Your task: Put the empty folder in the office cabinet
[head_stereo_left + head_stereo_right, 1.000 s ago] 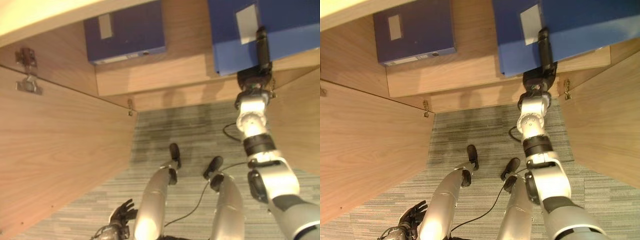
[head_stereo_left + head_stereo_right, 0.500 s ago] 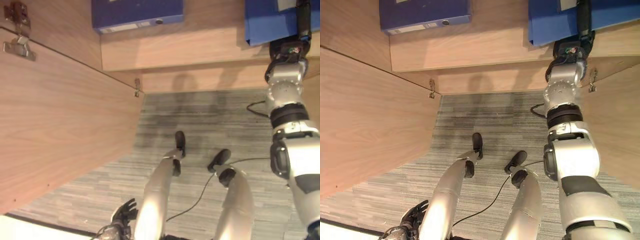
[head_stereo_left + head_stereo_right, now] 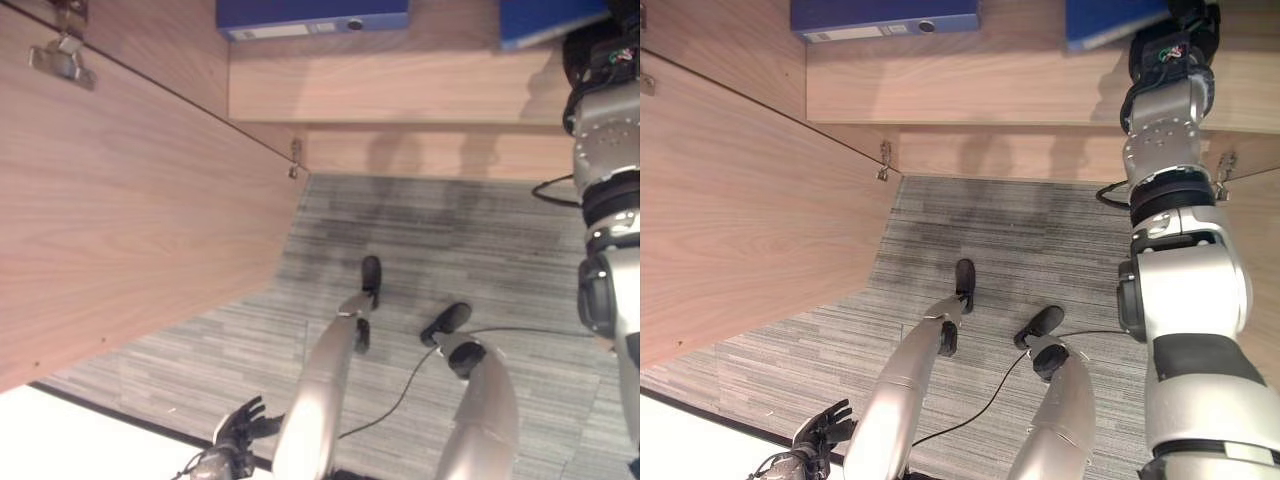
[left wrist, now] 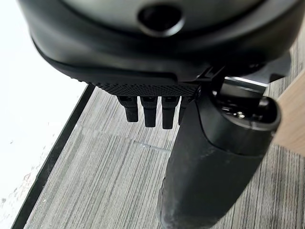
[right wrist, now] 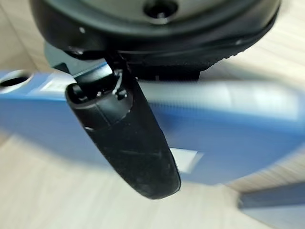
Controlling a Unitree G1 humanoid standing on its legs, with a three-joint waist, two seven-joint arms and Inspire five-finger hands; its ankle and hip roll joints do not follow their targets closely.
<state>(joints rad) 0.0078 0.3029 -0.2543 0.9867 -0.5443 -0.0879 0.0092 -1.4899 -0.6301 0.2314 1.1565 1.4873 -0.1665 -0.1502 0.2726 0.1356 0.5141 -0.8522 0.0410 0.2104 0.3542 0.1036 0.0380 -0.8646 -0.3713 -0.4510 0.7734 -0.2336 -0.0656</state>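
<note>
Nearest me, the left hand (image 3: pixel 238 446) hangs low beside the robot over the grey carpet (image 3: pixel 430 230), fingers loosely spread and empty; its wrist view shows them straight above bare floor.

Further out, the left cabinet door (image 3: pixel 130 200) stands wide open, hinges (image 3: pixel 62 52) exposed. The right door's edge (image 3: pixel 1250 230) is open too.

At the shelf: the right arm reaches straight forward into the cabinet. The right hand (image 3: pixel 1180 40) is at the shelf edge (image 3: pixel 970 95), thumb laid across the face of the blue folder (image 5: pixel 224 129). The fingers are out of sight behind the folder, so I cannot tell whether the hand is clamped on it. The folder's corner (image 3: pixel 1110 22) shows on the shelf, just past the wrist.

Change over the last second: the whole view has tipped down, so both folders have slid toward the top of the frame. That is the head moving, not the folders. The arm reads straighter and more extended than a second ago, and the folder appears further in.

Farthest left on the same shelf lies a darker blue binder (image 3: pixel 885 17), well apart.

Judgement: the folder looks delivered or nearly so; whether release has begun I cannot tell, and withdrawal remains.
</note>
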